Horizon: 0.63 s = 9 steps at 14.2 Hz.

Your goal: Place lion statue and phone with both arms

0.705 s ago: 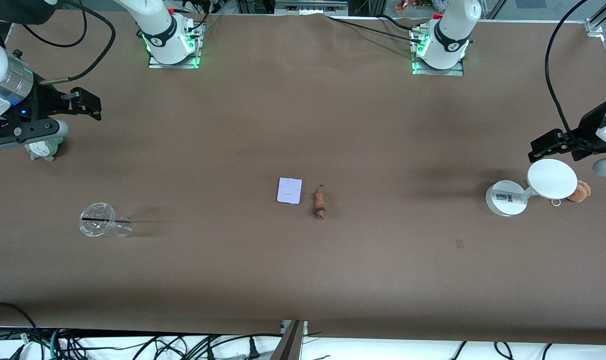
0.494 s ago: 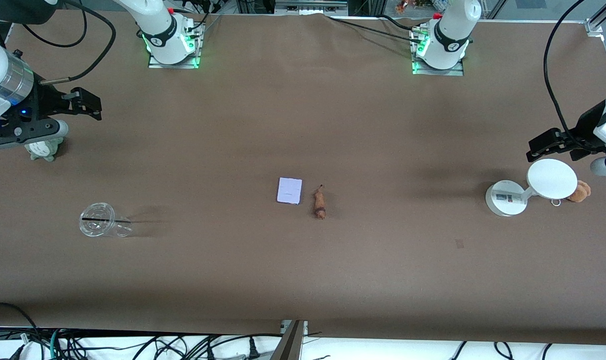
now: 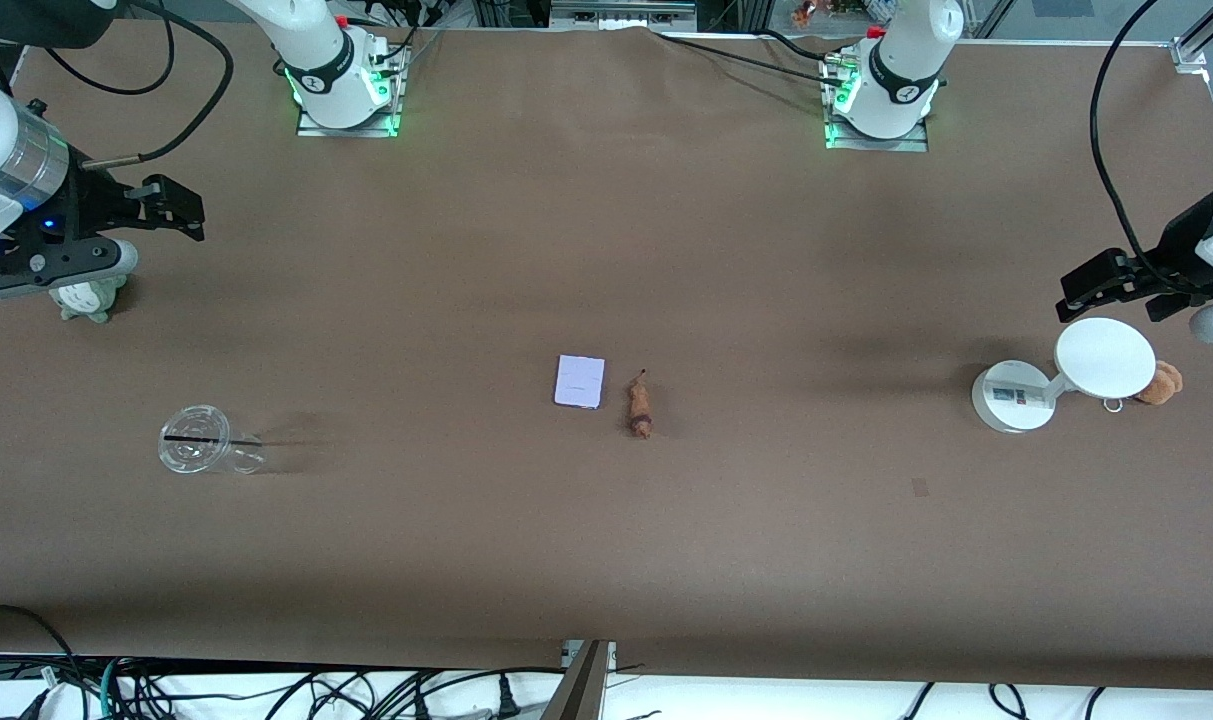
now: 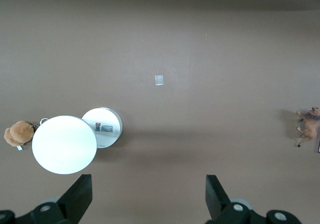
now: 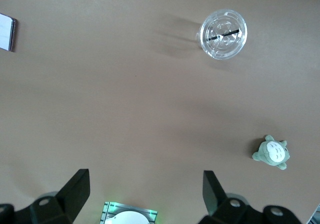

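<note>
Phone and lion statue lie side by side mid-counter, apparently awaiting pickup, while left gripper and right gripper hover wide and empty at opposite counter ends.

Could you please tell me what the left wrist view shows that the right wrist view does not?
Only the left wrist view shows the lion statue, the white stand and the tan plush.

Only the right wrist view shows the phone, the clear cup and the grey-green plush.

Both show the brown table and their own gripper, left gripper and right gripper, fingers open.
</note>
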Each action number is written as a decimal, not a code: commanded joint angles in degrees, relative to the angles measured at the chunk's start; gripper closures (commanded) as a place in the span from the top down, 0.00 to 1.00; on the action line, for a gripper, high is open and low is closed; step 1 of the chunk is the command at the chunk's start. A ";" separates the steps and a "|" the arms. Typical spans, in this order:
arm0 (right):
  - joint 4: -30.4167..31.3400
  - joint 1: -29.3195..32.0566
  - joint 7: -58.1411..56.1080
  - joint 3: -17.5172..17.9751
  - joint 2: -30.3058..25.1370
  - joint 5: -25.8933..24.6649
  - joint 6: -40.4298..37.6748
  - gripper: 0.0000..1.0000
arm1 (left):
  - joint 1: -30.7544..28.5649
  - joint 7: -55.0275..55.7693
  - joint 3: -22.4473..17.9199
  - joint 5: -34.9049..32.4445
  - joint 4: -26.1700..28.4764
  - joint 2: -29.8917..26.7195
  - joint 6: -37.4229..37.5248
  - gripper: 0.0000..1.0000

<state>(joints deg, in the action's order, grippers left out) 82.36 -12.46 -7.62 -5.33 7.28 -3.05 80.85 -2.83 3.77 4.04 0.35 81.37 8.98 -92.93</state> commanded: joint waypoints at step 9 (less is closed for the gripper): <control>0.17 -0.19 0.59 0.14 -0.33 -0.12 0.36 1.00 | 0.10 -0.61 0.00 -0.52 -1.65 0.69 0.91 1.00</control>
<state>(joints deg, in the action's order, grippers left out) 82.36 -12.48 -7.62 -5.33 7.27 -3.05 80.87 -2.92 3.75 3.95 0.35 81.31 8.98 -92.93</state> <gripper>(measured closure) 0.000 0.000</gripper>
